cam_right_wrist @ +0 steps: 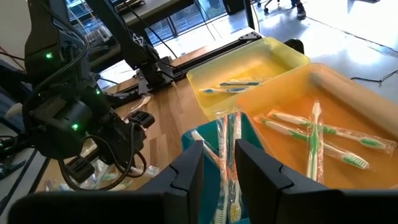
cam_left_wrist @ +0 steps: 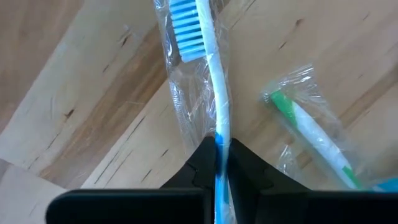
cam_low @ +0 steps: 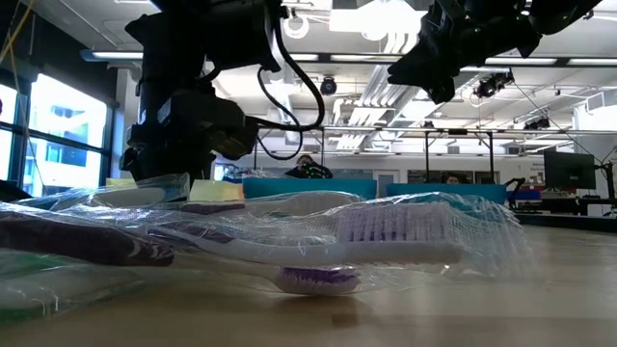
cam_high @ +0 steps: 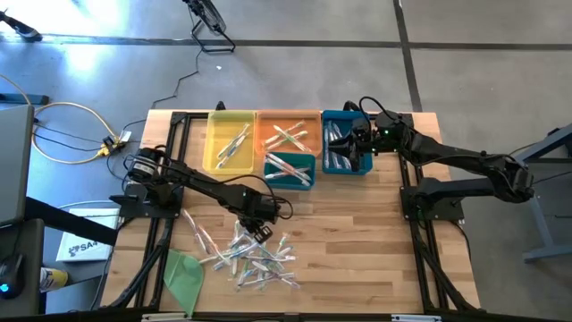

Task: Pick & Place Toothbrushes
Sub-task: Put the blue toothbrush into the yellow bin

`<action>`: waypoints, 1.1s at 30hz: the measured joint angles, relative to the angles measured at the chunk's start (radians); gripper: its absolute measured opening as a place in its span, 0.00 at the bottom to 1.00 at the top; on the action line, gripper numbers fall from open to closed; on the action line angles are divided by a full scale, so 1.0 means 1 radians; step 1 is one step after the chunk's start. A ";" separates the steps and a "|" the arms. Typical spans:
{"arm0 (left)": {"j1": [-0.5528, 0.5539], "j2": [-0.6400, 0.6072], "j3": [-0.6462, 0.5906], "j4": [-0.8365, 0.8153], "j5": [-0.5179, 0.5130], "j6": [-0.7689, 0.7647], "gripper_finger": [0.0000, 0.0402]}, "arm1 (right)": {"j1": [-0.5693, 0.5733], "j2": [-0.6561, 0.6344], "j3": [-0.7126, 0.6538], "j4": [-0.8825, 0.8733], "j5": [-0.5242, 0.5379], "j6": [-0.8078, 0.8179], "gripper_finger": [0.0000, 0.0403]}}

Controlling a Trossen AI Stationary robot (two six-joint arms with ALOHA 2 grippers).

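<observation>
My left gripper (cam_left_wrist: 222, 163) is down over the pile of wrapped toothbrushes (cam_high: 250, 255) near the table's (cam_high: 357, 259) front, its fingers pressed tight on the white handle of a blue-bristled toothbrush (cam_left_wrist: 208, 74) in clear wrap. Behind the pile sit the yellow bin (cam_high: 214, 134), orange bin (cam_high: 268, 123) and teal bin (cam_high: 308, 174), each holding brushes. My right gripper (cam_right_wrist: 219, 165) hangs above the blue bin (cam_high: 332, 121), fingers parted with nothing between them.
</observation>
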 joint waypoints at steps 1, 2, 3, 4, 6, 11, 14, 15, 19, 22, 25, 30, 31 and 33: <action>0.000 -0.005 0.000 0.001 -0.002 0.000 0.04 | 0.000 0.000 0.000 0.000 0.000 -0.005 0.21; 0.000 -0.011 0.000 0.005 -0.010 0.000 0.04 | 0.000 0.000 0.000 0.000 0.000 -0.013 0.21; 0.000 -0.019 0.000 0.008 -0.019 0.000 0.04 | 0.000 0.000 0.000 0.000 0.000 -0.023 0.21; 0.000 -0.027 0.000 0.009 -0.026 0.001 0.04 | 0.000 0.000 0.000 0.000 -0.001 -0.031 0.21; 0.000 -0.039 0.000 0.012 -0.032 0.009 0.04 | 0.000 0.000 0.000 0.000 -0.001 -0.033 0.21; 0.000 -0.068 0.000 0.015 -0.042 0.012 0.04 | 0.000 0.000 0.000 0.000 -0.001 -0.033 0.21; 0.000 -0.079 0.001 0.033 -0.047 0.036 0.04 | 0.000 0.000 0.000 0.000 -0.002 -0.033 0.21; 0.000 -0.085 0.001 0.037 -0.047 0.044 0.04 | 0.000 0.000 0.000 0.000 -0.002 -0.033 0.21; 0.000 -0.110 0.003 0.061 -0.060 0.064 0.04 | 0.000 0.000 0.000 -0.004 -0.001 -0.033 0.21; 0.000 -0.126 0.002 0.077 -0.083 0.086 0.04 | 0.000 0.000 0.000 -0.009 -0.001 -0.033 0.21; 0.000 -0.150 0.001 0.068 -0.122 0.103 0.04 | 0.000 0.000 0.000 -0.013 -0.001 -0.033 0.21; 0.001 -0.189 0.002 0.076 -0.186 0.113 0.04 | 0.000 0.000 0.000 -0.019 0.000 -0.033 0.21; 0.001 -0.201 0.003 0.074 -0.206 0.114 0.04 | 0.000 0.001 0.000 -0.025 0.000 -0.033 0.21; 0.001 -0.227 0.002 0.032 -0.243 0.116 0.04 | 0.000 0.001 0.000 -0.025 0.000 -0.034 0.21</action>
